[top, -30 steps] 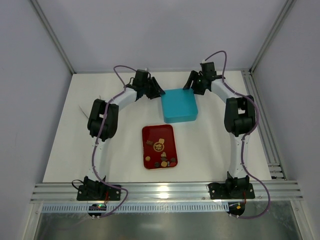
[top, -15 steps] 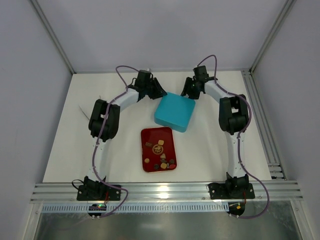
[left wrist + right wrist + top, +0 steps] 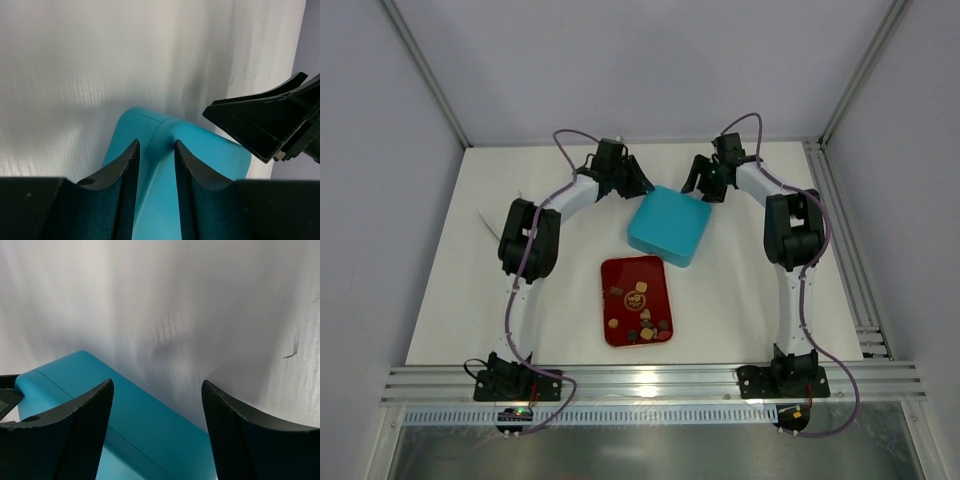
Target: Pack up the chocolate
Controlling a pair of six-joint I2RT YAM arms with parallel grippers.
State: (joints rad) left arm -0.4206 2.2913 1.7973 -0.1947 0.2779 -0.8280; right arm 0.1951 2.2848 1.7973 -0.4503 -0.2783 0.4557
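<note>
The chocolate point(image 3: 640, 300) is several small brown and tan pieces lying in a red tray point(image 3: 652, 270) at mid-table. A teal box point(image 3: 668, 227) lies closed and skewed just beyond the tray. My left gripper point(image 3: 638, 187) is at the box's far left corner. In the left wrist view point(image 3: 153, 145) its jaws stand narrow on the box's corner ridge point(image 3: 200, 165). My right gripper point(image 3: 701, 183) is wide open over the box's far edge and holds nothing. The right wrist view shows the right gripper point(image 3: 156, 382) and the box point(image 3: 125, 410).
Both arms arch round the tray from the near edge. An aluminium rail point(image 3: 650, 380) runs along the table's front. The right gripper's black fingers point(image 3: 260, 120) show in the left wrist view, close beside the left gripper.
The teal box has turned clockwise and slid a little left and nearer the tray. The right gripper has shifted along the box's far edge. The left gripper has barely moved.
</note>
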